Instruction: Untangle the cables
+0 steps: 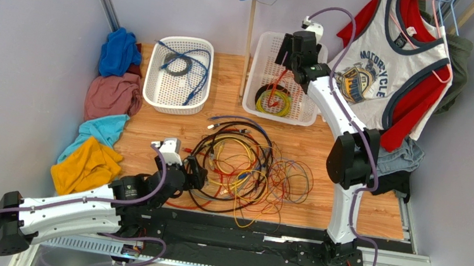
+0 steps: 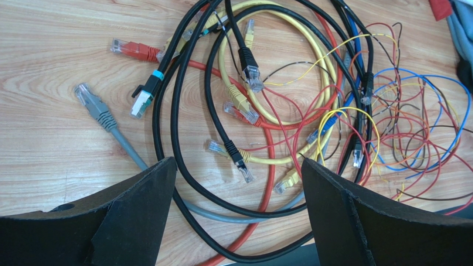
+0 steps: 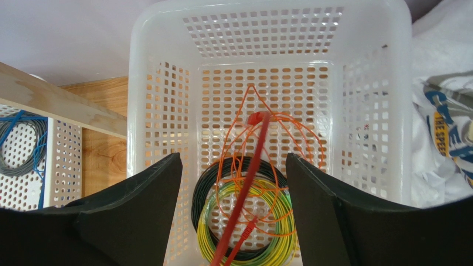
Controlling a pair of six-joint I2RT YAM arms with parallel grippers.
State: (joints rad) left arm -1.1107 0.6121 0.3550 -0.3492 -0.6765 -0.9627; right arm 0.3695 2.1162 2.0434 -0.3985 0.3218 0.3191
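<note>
Black fingers [image 2: 139, 221] of the left hand [image 2: 237, 163] fill the bottom of the left wrist view. They are spread wide and grip nothing. Just beyond them lie the tangled cables [image 2: 266, 111] in black, yellow, red, blue and grey, looped over one another on the pale wooden worktop [image 2: 50, 155]. A grey cable [image 2: 105, 119] with a clear plug points to the upper left, and a red plug [image 2: 133, 51] sits above it. Thin red, blue and orange wires [image 2: 413, 127] are knotted at the right of the frame.

From the top camera, the same heap of cables [image 1: 242, 168] sits at the centre of the worktop [image 1: 332, 166], with the left hand [image 1: 197, 172] at its left edge.

Up at the top right, the right hand [image 1: 291, 54] hangs over a white perforated plastic basket [image 1: 254, 73]. Its wrist view shows the hand [image 3: 233, 158] wide open. A red cable [image 3: 244, 188] rises in the gap between its fingers, touching neither, and a thin orange wire lies loosely in the basket below. Whether anything holds the red cable up, I cannot tell. Below it, on the basket [image 3: 266, 16] floor, lies a neat yellow-green and black ring coil [image 3: 277, 233].

A second white plastic basket [image 1: 153, 98], upper left, holds a blue cable [image 1: 194, 59] and a dark ring coil [image 1: 176, 64]. Crumpled cloths [image 1: 110, 96] line the left edge.
</note>
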